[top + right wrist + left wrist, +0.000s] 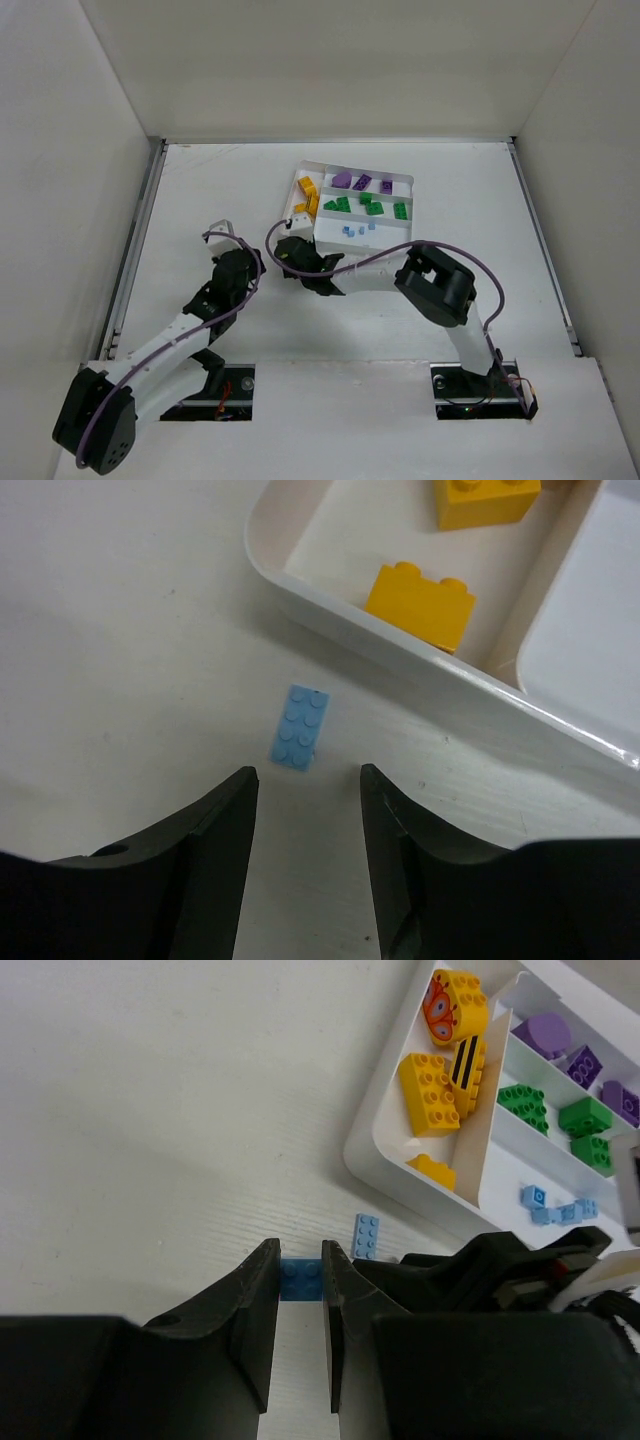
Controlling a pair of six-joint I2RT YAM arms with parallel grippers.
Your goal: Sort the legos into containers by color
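The white tray point(410, 182) holds yellow-orange legos point(307, 195) in its short end section, and purple point(362, 182), green point(365, 205) and pale blue point(358, 230) legos in its three strips. My left gripper point(298, 1258) is shut on a blue brick point(300, 1278) at its fingertips, left of the tray. My right gripper point(307, 775) is open and empty. A pale blue flat brick point(300, 725) lies on the table just ahead of its fingertips, close to the tray wall point(400, 660). That brick also shows in the left wrist view point(366, 1236).
The right arm's black wrist point(500, 1270) sits close beside my left gripper point(220, 228). A round yellow piece with an orange pattern point(452, 1005) lies among the yellow bricks point(430, 1085). White walls enclose the table on three sides.
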